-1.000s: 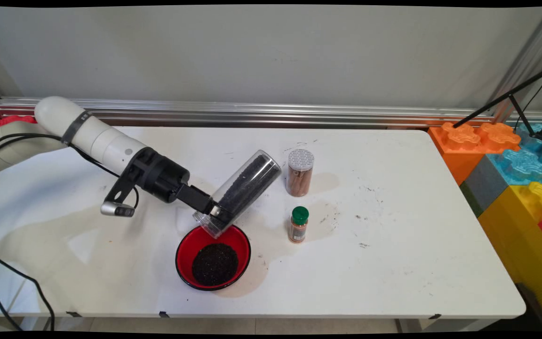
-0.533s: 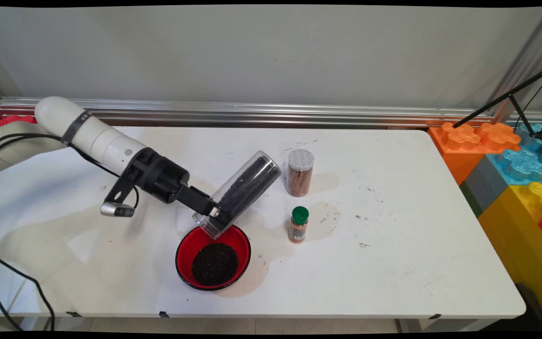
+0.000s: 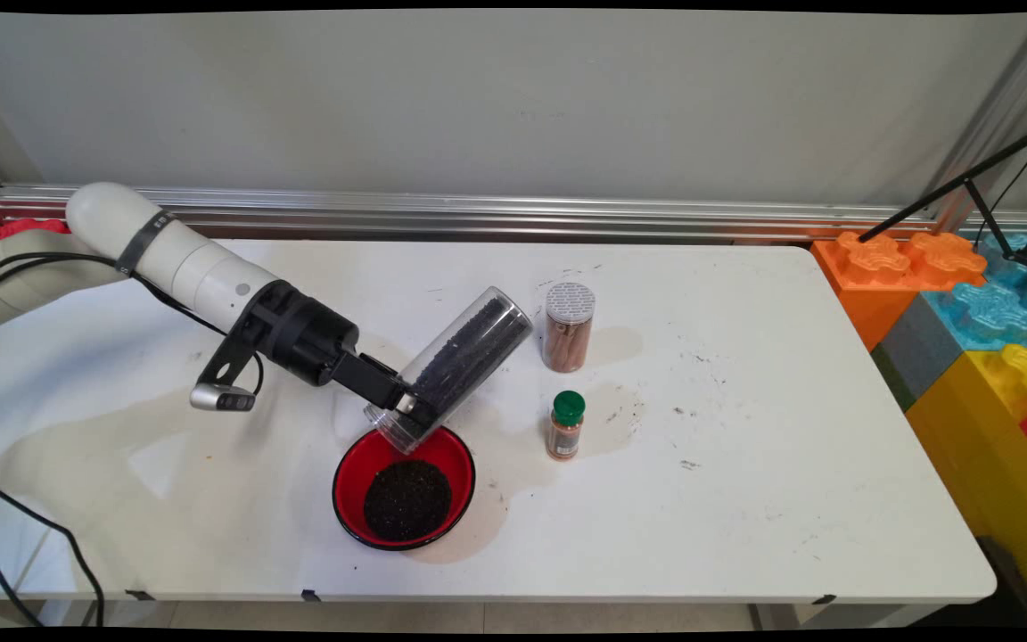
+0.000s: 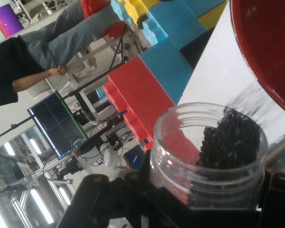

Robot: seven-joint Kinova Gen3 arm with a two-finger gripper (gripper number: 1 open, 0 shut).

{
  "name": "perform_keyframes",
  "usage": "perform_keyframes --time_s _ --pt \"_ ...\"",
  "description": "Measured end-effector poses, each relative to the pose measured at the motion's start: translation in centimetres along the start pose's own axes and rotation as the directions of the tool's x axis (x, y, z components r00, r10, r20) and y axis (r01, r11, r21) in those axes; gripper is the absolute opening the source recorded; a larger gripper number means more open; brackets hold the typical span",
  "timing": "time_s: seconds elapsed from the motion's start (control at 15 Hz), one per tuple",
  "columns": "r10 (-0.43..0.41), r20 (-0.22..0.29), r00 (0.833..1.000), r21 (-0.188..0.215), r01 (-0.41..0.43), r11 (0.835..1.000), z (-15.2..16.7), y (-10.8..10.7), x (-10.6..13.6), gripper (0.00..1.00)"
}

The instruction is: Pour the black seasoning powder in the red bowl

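Claw (image 3: 408,403) grips tilted jar (image 3: 455,361) of black grains above filled red bowl (image 3: 404,487).

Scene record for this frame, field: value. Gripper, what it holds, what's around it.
gripper: shut on jar, near its open mouth
jar: clear, no lid, tilted mouth-down over bowl, part full of black grains
bowl: red, on table, heap of black grains inside
capped jar: upright, brown contents, right of the tilted jar
small bottle: green cap, upright, right of bowl
table: white, stained, scattered specks
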Motion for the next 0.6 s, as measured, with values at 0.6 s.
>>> perform_keyframes --time_s 0.6 --pt "0.008 -0.001 1.000 0.001 -0.008 1.000 0.09 -0.01 -0.06 0.00"
